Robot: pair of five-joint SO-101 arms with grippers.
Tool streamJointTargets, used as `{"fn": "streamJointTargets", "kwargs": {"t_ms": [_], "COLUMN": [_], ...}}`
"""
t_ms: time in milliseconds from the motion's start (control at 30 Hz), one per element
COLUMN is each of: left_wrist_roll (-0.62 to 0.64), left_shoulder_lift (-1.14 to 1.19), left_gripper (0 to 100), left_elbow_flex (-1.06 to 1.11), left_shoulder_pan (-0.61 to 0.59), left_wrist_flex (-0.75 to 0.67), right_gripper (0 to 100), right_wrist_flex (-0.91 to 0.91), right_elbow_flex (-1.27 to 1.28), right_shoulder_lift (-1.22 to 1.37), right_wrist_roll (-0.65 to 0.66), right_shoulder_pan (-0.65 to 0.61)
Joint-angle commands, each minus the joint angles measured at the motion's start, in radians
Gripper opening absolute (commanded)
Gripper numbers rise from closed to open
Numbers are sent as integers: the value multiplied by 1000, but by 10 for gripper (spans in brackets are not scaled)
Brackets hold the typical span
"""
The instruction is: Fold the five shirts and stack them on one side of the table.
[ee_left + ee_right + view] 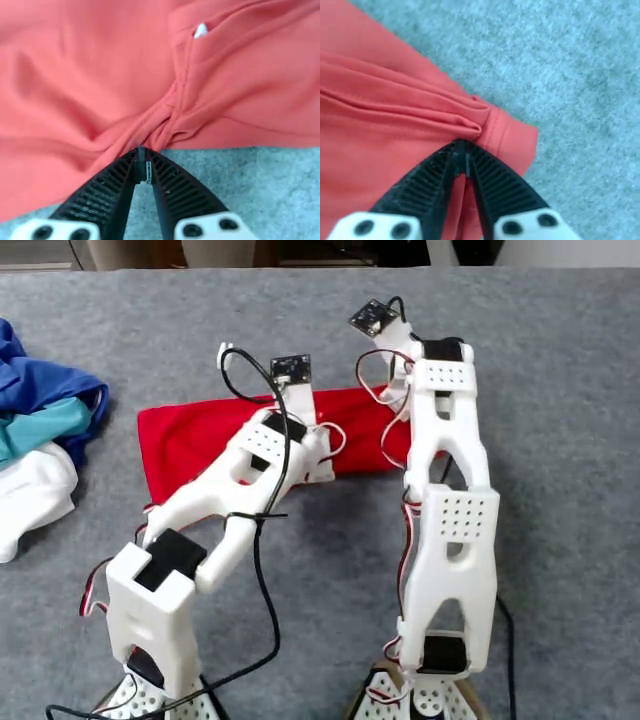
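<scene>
A red shirt point(190, 435) lies folded into a long band across the middle of the grey table point(560, 390). My left gripper point(144, 159) is shut on the red shirt point(100, 75), pinching bunched cloth at its near edge, close to the collar. My right gripper point(465, 150) is shut on the red shirt point(380, 130) too, gripping gathered fabric near the corner at its right end. In the high view the left arm point(265, 455) lies over the shirt's middle and the right arm point(440, 390) stands over its right end.
A heap of unfolded shirts sits at the left edge: a blue one point(40, 385), a teal one point(45, 425) and a white one point(30, 495). Bare grey table stretches to the right and in front of the red shirt.
</scene>
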Motion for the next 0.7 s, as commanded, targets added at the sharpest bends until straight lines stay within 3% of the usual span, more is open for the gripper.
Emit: {"fn": "streamJointTargets", "kwargs": {"t_ms": [0,267,667], "left_wrist_roll": [-8,-28,-28], "left_shoulder_lift": [-4,-4,-4], "left_gripper": [20,20,20], "left_elbow_flex": [0,3,23], "left_shoulder_pan": [8,17,48], "left_wrist_flex": [8,9,31], "right_gripper": [5,5,5], "right_wrist_flex": [9,3,127], "right_elbow_flex": [-50,-44,-42], "right_shoulder_lift": [-38,-162,-446], "right_wrist_roll": [11,-63,-18], "right_shoulder_pan": [13,76,134]}}
